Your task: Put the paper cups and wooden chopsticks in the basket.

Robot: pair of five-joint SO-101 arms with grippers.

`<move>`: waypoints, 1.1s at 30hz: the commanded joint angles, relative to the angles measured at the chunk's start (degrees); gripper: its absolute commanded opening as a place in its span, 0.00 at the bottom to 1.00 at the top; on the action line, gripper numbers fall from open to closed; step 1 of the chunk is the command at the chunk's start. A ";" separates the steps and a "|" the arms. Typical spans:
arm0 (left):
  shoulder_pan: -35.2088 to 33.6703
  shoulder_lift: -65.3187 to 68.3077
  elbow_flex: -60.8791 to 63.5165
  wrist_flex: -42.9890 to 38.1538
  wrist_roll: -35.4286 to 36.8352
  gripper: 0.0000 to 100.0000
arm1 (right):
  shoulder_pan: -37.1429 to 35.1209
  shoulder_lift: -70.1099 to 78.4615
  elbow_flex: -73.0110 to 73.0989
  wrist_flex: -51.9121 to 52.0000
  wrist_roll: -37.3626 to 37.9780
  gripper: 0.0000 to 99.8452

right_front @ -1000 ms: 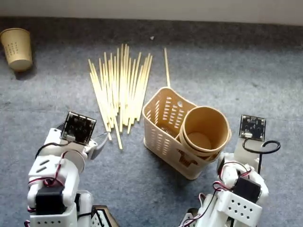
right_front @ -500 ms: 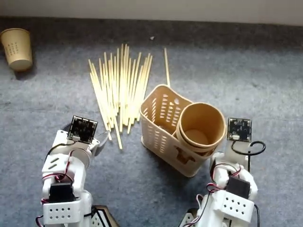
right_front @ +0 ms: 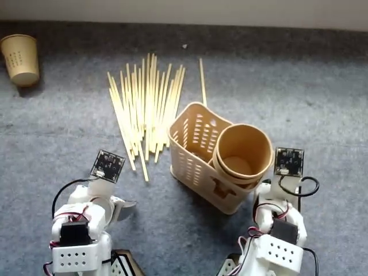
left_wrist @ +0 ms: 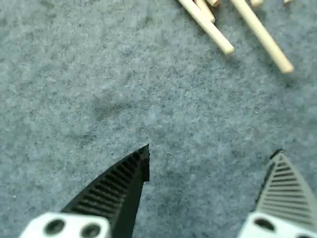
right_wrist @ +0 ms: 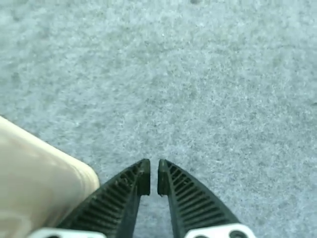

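Observation:
A cream slotted basket (right_front: 195,146) stands mid-table with stacked paper cups (right_front: 242,156) inside its near end. Several wooden chopsticks (right_front: 146,103) lie fanned on the carpet beyond and left of it; a single one (right_front: 202,80) lies apart. Another paper cup (right_front: 20,58) lies at the far left. My left gripper (left_wrist: 210,154) is open over bare carpet, short of the nearest chopstick ends (left_wrist: 214,35), and shows low at the front left (right_front: 121,209). My right gripper (right_wrist: 151,171) is shut and empty over carpet beside the basket's corner (right_wrist: 39,191).
Grey carpet (right_front: 305,98) covers the table, with open room to the right of the basket. A pale wall edge runs along the back. The arm bases stand at the front left and front right.
The left arm has drawn back toward the front edge; the left gripper has moved away from the chopstick ends. The basket has shifted slightly to the left.

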 commanded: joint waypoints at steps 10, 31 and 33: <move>-0.40 -0.22 1.01 0.88 0.26 0.37 | -1.80 0.13 4.97 -0.66 0.00 0.05; -0.40 -0.31 1.01 0.88 0.26 0.37 | -1.80 0.13 0.22 -0.48 0.00 0.05; -0.40 -0.31 1.01 0.88 0.26 0.37 | -1.80 0.13 0.22 -0.48 0.00 0.05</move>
